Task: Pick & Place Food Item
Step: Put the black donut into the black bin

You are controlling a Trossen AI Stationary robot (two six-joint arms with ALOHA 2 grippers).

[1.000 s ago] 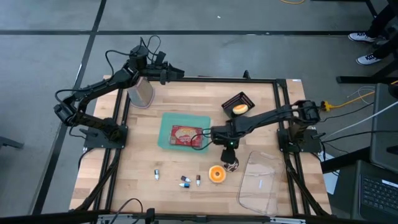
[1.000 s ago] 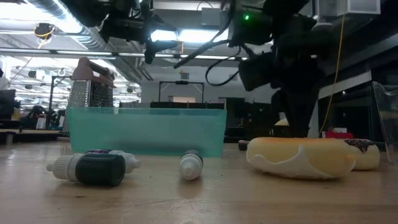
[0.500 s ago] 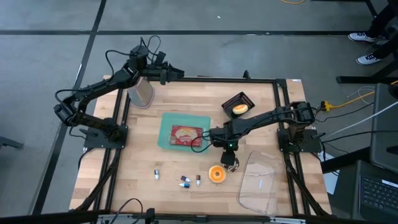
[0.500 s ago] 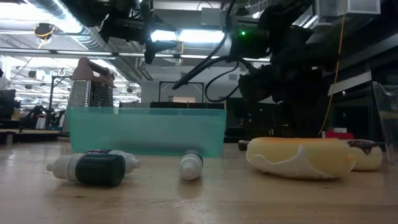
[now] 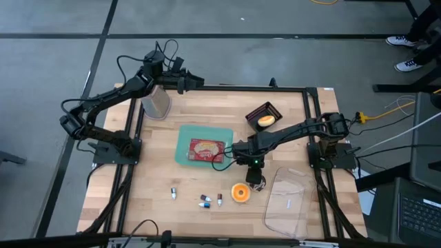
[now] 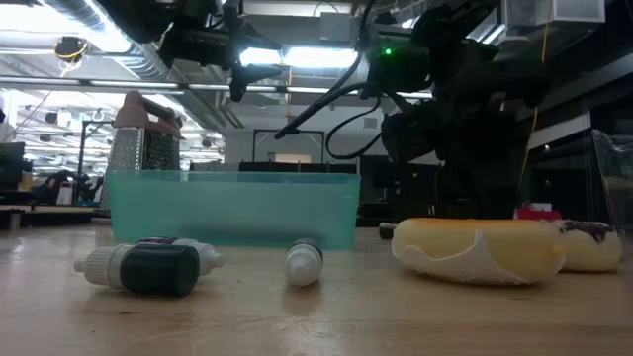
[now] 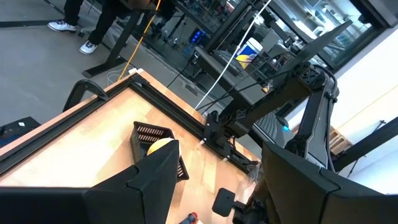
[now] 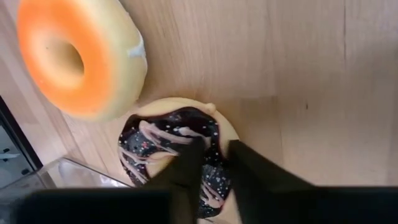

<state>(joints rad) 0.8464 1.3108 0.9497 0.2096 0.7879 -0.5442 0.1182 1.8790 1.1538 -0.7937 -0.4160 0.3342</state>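
Note:
A chocolate-glazed donut with pink drizzle [image 8: 163,144] lies flat on the table beside an orange-glazed donut [image 8: 78,57], toward the near right. My right gripper [image 8: 214,167] points steeply down onto the chocolate donut [image 5: 256,184] and is shut on it. The orange donut [image 5: 240,192] lies just to its left, untouched. Off the table's far left corner, my left gripper [image 7: 211,180] hangs high and open, holding nothing. My right gripper comes from above, slanting down, with its two fingers on the far part of the chocolate donut's ring [image 8: 214,152]. One finger [image 8: 186,165] sits about at the hole and the other [image 8: 249,168] at the outer rim. The donut rests flat on the table.
A teal tray [image 5: 183,156] holding a flat food item stands mid-table. A black basket [image 5: 256,110] with a bun is at the far right. A clear plastic container [image 5: 288,203] lies at the near right, small bottles [image 5: 207,200] near the front, and a metal grater [image 5: 157,102] at the far left.
My right gripper has tipped slightly and settled down over the chocolate donut. The orange donut lies where it was; the chocolate one has shifted slightly to the right.

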